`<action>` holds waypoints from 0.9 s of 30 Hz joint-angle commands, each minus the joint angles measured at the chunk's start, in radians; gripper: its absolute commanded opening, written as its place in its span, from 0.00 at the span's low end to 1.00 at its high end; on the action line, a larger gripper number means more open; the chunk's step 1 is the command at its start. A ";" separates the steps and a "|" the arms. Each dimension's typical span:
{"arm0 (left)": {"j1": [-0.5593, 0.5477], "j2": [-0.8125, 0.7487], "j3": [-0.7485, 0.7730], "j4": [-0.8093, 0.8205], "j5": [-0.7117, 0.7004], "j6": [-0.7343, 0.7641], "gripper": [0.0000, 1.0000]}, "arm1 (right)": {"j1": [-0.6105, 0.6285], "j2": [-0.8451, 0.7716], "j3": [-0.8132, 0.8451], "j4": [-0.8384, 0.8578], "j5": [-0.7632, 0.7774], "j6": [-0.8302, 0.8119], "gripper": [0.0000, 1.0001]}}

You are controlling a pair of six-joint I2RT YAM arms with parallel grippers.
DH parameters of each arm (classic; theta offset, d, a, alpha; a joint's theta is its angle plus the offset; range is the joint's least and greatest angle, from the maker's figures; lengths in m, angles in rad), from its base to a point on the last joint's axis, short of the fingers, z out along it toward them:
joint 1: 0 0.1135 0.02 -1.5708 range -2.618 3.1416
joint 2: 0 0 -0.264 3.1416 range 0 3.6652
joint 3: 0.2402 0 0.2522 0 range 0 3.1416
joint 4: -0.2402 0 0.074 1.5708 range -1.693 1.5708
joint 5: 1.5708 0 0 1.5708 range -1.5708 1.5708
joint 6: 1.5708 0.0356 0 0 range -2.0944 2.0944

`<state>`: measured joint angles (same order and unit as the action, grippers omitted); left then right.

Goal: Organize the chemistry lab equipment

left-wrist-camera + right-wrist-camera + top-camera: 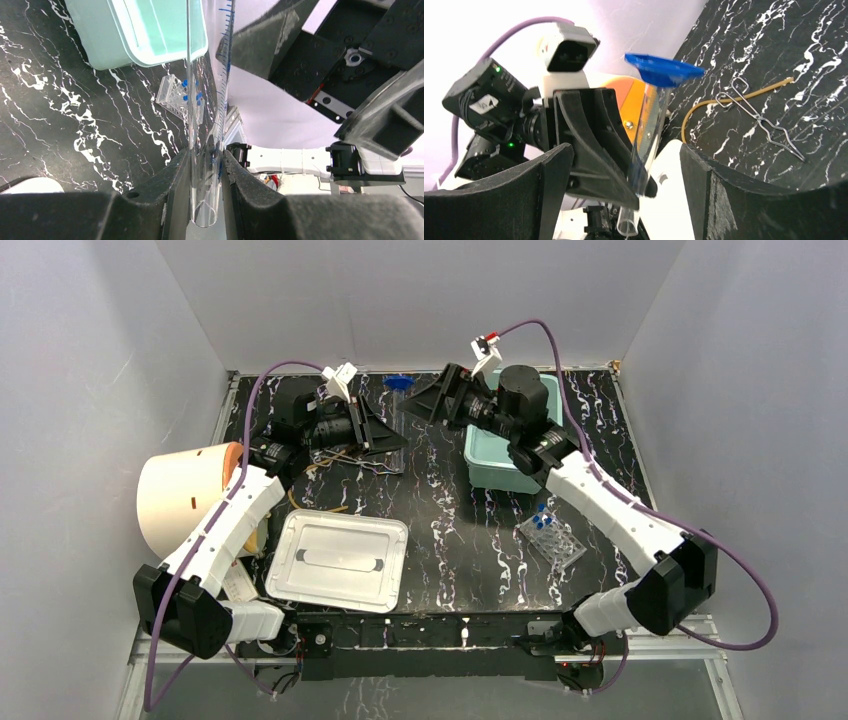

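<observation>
Top and wrist views, mid-task. My left gripper [206, 162] is clamped on the lower barrel of the clear graduated cylinder [206, 90]. It holds the cylinder off the tabletop [450, 530] at the far centre, with the blue base [664, 71] at the top in the right wrist view. My right gripper [624, 150] faces it with its fingers spread wide and the barrel between them; it looks lined up for a hand-over, though that is my reading only.

Sorting state, as far as visible:
- **Teal bin:** the teal bin [497, 476] stands at the far right, partly under my right arm. The part of its interior seen from the left wrist holds nothing.
- **Rack:** the clear tube rack [553, 543] sits near right, carrying blue-capped tubes [541, 515].
- **Loose items:** the amber rubber tubing [704, 104] and thin metal tool [769, 125] lie loose on the tabletop, touching each other.
- **Tray:** the metal tray [340, 585] lies near left with nothing of the task in it.

I judge the work early: one item is in hand and no item visibly put away
</observation>
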<state>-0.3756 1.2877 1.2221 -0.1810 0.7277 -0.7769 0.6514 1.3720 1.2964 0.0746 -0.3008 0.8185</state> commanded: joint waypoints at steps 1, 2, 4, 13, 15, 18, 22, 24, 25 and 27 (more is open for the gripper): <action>-0.003 -0.017 0.014 0.028 0.076 0.002 0.19 | 0.005 0.066 0.103 -0.052 -0.020 0.032 0.86; -0.003 -0.018 0.012 0.030 0.079 0.003 0.19 | 0.007 0.074 0.105 -0.056 -0.017 0.044 0.86; -0.004 -0.018 0.007 0.036 0.089 0.003 0.19 | 0.007 0.087 0.103 -0.045 -0.024 0.061 0.84; -0.004 -0.013 0.003 0.051 0.095 -0.001 0.20 | 0.013 0.114 0.101 0.022 -0.077 0.091 0.59; -0.003 -0.013 0.001 0.052 0.095 0.000 0.20 | 0.012 0.120 0.105 0.037 -0.095 0.108 0.53; -0.003 -0.014 0.002 0.052 0.093 -0.002 0.20 | 0.013 0.151 0.144 0.008 -0.135 0.129 0.48; -0.004 -0.014 0.012 0.048 0.087 -0.002 0.24 | 0.012 0.168 0.155 0.007 -0.149 0.145 0.38; -0.003 -0.017 0.020 0.025 0.070 0.007 0.37 | 0.010 0.164 0.157 0.000 -0.134 0.141 0.34; -0.004 -0.017 0.027 -0.001 0.045 0.018 0.46 | 0.007 0.158 0.159 -0.013 -0.120 0.133 0.32; -0.003 -0.022 0.044 -0.063 -0.020 0.046 0.61 | -0.006 0.146 0.161 -0.052 -0.094 0.106 0.27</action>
<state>-0.3756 1.2884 1.2228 -0.1684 0.7639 -0.7631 0.6571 1.5440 1.4036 0.0353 -0.4179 0.9463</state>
